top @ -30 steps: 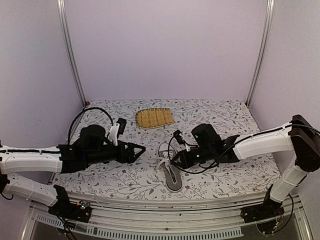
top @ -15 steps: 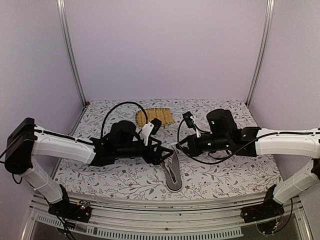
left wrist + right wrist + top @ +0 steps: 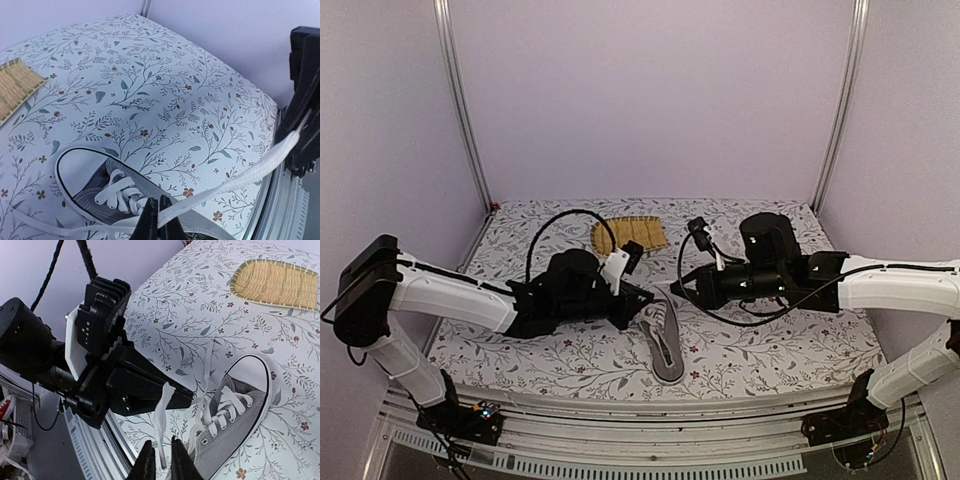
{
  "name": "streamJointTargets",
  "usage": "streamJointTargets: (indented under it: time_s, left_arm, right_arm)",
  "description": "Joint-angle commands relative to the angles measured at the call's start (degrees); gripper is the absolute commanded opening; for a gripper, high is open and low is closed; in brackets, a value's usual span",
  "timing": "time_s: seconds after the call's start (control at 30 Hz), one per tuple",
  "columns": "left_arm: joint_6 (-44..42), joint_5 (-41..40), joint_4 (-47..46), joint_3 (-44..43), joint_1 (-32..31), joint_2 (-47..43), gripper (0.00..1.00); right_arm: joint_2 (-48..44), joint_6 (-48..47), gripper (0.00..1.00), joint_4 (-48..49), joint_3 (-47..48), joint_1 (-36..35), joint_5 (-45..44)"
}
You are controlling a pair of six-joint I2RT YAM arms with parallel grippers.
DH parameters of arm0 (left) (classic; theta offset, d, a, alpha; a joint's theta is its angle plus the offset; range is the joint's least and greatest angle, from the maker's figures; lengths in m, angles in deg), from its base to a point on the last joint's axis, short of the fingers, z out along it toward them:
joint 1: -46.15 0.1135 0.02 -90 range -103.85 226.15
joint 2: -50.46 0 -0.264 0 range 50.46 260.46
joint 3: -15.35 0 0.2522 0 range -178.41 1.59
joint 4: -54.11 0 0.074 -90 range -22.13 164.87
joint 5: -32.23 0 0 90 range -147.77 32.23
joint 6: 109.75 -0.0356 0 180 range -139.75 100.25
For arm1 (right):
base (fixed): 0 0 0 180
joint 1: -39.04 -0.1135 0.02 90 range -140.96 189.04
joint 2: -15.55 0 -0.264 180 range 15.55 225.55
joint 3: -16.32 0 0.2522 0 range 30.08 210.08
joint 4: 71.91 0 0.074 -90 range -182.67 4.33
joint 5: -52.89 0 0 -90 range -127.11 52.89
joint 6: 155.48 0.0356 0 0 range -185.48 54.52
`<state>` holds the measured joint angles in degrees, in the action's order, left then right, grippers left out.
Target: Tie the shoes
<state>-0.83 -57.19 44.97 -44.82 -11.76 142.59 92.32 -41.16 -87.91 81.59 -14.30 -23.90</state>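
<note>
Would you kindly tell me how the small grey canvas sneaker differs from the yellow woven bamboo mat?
The grey canvas sneaker is narrow and raised, with a white sole; the yellow woven bamboo mat is broad and flat. The sneaker lies near the front edge, the mat farther back. The left gripper pinches the sneaker's white lace; no gripper holds the mat. Both rest on the floral tablecloth.

Soft, even, lilac-tinted light; faint diffuse shadows on the table (image 3: 770,360); slight blur along the wrist views' near edges.
</note>
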Motion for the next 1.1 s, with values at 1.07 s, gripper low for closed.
streamJointTargets:
  time_s: [1.07]
  left_arm:
    - [26.3,-6.0,2.9,19.8,9.8,-19.9,0.00]
  right_arm:
    - [35.5,-8.8,0.43,-18.4,27.7,-4.6,-6.0]
